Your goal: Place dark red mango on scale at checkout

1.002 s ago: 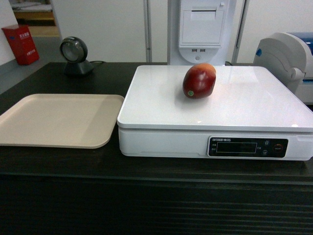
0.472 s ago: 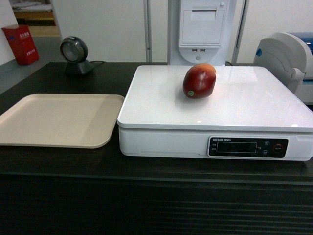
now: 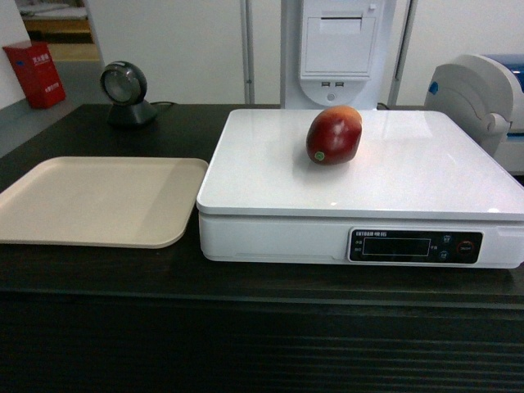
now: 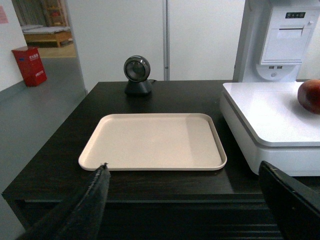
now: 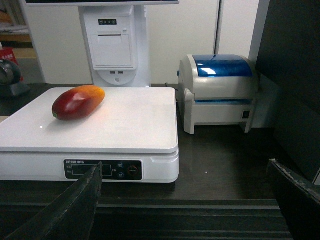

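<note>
Glossy white scale (image 3: 393,176); glossy-skinned dark red mango (image 3: 333,135).

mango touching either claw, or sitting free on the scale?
Apart. Head view shows the dark red mango resting alone on the scale, no claw near it. Both wrist views show open claw fingers back at the counter's front edge.

Dark red mango (image 3: 333,135) on scale (image 3: 368,176), beige tray (image 3: 98,201) beside.
</note>
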Motion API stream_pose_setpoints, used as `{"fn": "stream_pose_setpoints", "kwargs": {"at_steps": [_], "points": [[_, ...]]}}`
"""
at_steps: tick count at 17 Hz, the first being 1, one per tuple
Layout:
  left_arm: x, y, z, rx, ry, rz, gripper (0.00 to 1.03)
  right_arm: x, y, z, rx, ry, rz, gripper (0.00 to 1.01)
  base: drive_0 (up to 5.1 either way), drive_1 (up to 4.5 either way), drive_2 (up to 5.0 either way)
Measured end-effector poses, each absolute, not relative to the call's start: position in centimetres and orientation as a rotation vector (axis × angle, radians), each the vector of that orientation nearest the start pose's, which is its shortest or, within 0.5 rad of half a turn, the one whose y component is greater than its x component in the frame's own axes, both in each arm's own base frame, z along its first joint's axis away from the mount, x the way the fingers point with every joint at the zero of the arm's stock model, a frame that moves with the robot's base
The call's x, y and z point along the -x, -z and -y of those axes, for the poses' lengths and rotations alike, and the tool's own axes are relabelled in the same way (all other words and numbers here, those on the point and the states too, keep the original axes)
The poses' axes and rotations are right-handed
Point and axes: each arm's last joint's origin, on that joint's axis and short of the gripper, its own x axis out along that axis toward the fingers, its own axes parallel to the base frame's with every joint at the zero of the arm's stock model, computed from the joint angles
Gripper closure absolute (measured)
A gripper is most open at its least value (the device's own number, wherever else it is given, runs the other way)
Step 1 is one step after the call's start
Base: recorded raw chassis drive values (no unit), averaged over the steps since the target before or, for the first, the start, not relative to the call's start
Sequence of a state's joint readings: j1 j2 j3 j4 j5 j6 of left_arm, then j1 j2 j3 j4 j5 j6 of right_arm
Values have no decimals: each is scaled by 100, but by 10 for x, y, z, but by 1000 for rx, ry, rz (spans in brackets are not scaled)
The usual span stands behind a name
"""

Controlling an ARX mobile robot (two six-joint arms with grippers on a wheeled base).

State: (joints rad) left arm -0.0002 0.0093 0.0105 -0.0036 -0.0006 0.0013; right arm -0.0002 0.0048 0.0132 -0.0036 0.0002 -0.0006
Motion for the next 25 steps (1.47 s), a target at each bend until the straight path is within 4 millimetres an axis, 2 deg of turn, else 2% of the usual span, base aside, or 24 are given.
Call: {"fn": "stream_pose_setpoints", "kwargs": {"at_steps": [1,2,25], "points": [[-98,-166,0,-2,0,-2,3,-97,-167,0,1,0,5,3,0,0,0],[-98,-166,0,-1,0,-2,6,-97,-167,0,1,0,5,3,0,0,0],[-98,-166,0,-1,0,1,5,-97,-168,0,1,0,7,3,0,0,0]]}}
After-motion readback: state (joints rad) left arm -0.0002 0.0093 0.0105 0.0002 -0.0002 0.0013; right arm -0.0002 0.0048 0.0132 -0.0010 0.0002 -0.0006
